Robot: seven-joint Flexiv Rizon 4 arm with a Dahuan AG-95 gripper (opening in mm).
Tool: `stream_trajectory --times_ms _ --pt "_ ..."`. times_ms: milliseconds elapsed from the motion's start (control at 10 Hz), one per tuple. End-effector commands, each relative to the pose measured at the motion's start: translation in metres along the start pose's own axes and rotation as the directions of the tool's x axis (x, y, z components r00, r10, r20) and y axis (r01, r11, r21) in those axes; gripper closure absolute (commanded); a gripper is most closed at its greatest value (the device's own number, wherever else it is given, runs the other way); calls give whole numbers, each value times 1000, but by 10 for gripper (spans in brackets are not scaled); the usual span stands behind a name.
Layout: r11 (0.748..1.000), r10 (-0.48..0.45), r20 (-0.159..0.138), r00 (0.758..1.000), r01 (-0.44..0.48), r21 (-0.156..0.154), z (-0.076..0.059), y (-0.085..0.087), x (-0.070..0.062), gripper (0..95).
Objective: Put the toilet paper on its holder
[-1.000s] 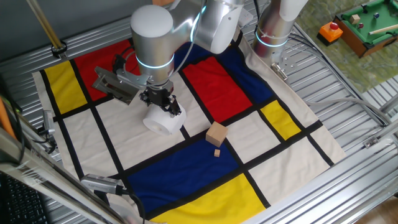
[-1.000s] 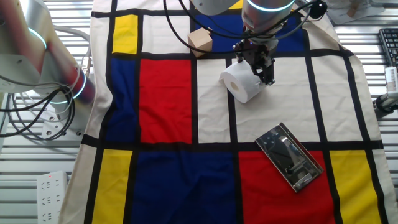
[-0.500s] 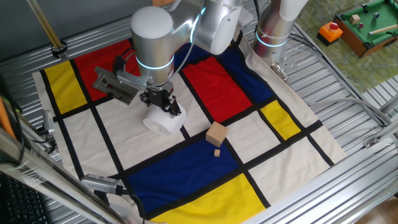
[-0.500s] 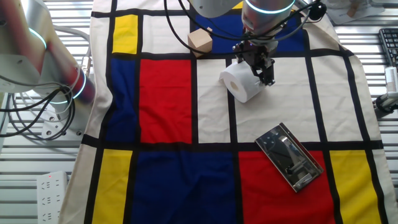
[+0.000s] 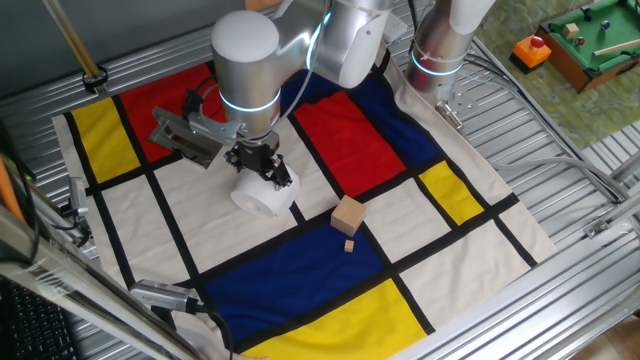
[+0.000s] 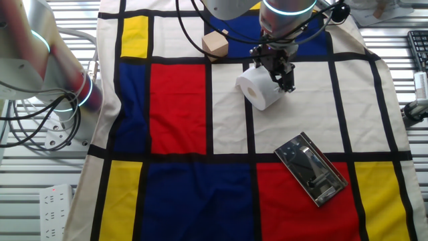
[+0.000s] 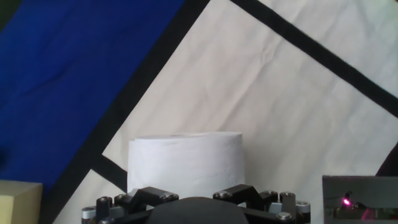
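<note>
The claw [image 5: 262,168] is sitting low over the checked cloth [image 5: 420,125], its black fingers pressing down on the toilet paper [image 5: 259,195] at the end nearest the arm; whether the jaws are truly clamping the roll or only touching it I cannot tell, since the fingertips are hiding behind the paper in both fixed views. The roll is lying on its side on a cream panel, directly beneath the claw, and in the other fixed view [image 6: 257,88] its hollow core is facing away from the fingers. In the hand view the toilet paper [image 7: 185,163] is filling the space just ahead of the claw body. The holder [image 6: 311,169] is lying flat on the cloth, well apart from the claw, across a black stripe. A wooden block [image 5: 348,215] is resting near the claw, on the roll's far side from the holder.
</note>
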State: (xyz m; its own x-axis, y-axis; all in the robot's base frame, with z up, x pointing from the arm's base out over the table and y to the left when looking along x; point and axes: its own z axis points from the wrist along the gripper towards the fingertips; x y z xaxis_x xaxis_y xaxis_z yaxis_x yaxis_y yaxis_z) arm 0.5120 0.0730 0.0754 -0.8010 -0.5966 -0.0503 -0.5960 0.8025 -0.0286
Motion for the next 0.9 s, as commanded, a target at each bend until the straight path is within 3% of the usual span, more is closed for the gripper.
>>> stream_trajectory --times_ms 100,900 --pt "1000 3 0 1000 -3 2 1 2 -1 0" --pt "1000 16 15 1000 -16 2 6 12 0 0"
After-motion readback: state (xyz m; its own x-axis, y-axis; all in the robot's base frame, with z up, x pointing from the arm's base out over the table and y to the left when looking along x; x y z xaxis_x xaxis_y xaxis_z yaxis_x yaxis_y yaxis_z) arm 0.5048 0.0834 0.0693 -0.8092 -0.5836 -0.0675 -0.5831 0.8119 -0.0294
